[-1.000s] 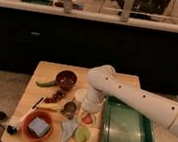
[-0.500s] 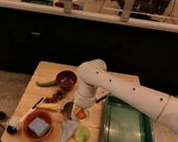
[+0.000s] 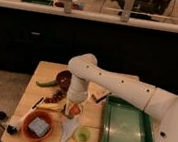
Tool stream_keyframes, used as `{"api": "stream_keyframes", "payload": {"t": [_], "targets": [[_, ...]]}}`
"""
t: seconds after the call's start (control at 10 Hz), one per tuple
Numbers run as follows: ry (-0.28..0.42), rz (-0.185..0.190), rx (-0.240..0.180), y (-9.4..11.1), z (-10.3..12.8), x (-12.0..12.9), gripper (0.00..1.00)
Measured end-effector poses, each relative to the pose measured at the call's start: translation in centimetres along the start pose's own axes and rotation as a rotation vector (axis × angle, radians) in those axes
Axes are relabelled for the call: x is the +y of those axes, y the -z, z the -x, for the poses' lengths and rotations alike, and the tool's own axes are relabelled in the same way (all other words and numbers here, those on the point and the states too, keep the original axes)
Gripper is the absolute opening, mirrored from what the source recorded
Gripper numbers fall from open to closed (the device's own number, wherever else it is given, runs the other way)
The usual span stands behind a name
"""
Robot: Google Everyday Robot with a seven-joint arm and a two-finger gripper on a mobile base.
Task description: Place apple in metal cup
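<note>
The task looks close to its end but cannot be called done. The white arm [image 3: 115, 85] bends down from the right of the frame to the middle of the wooden table [image 3: 41, 69], and the gripper [image 3: 73, 107] sits low at the centre of the picture, well above the tabletop. The apple [image 3: 77, 111] shows as a small red-orange spot right at the gripper's lower end, touching it or very nearly so. The claw is shut and still holds the fruit. The metal cup is the hardest thing to find: the wrist and the apple cover the spot where it would stand, so I cannot say whether the apple hangs right over it or to one side of it. What is left, as I judge it, is the release into the cup and the arm's retreat. Around this spot stand a dark red bowl [image 3: 63, 77] above, an orange bowl [image 3: 37, 126] at lower left, a lime-green round thing [image 3: 81, 134] below, and a green tray [image 3: 126, 129] to the right.
</note>
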Motion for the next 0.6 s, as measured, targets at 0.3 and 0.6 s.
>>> {"api": "stream_keyframes", "payload": {"t": [0.3,0.6], "targets": [[0.03,0.011,-0.016,-0.1,-0.9,-1.0,0.0],[0.041,0.017,-0.025,-0.1,-1.4,-1.1,0.0]]}}
